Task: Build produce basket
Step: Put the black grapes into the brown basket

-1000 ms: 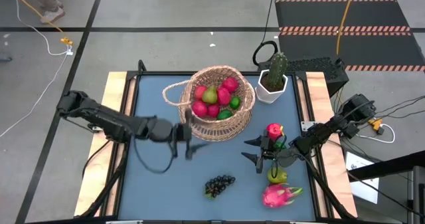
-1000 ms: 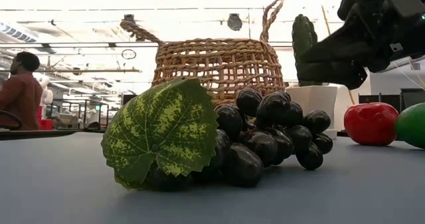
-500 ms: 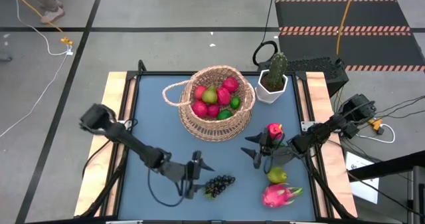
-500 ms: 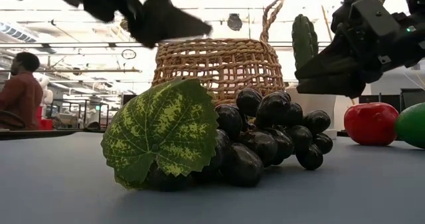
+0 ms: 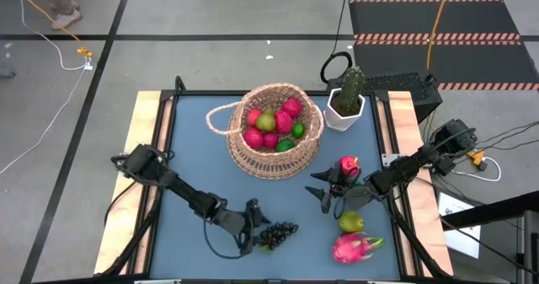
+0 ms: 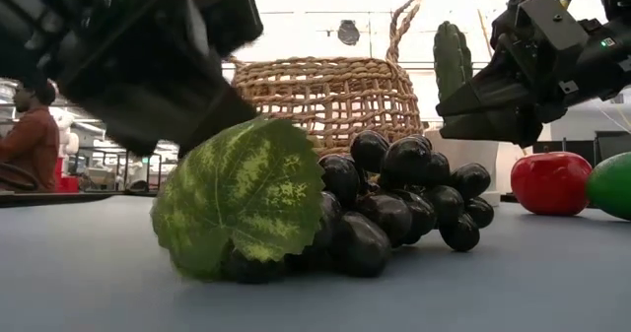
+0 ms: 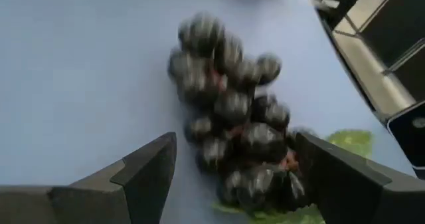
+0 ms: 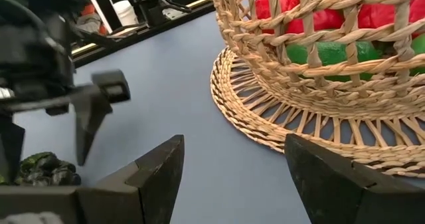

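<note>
Down at the near side of the blue tabletop (image 5: 194, 149), the left tool (image 5: 255, 222) hangs spread-fingered just beside the dark purple toy grape bunch (image 5: 279, 233), apparently lined up to straddle it, gripping nothing yet. The right tool (image 5: 324, 191), likewise released, waits beside the red apple (image 5: 347, 164). Farther back, the round tan wicker basket (image 5: 253, 158) already holds red apples, a pear and limes.
</note>
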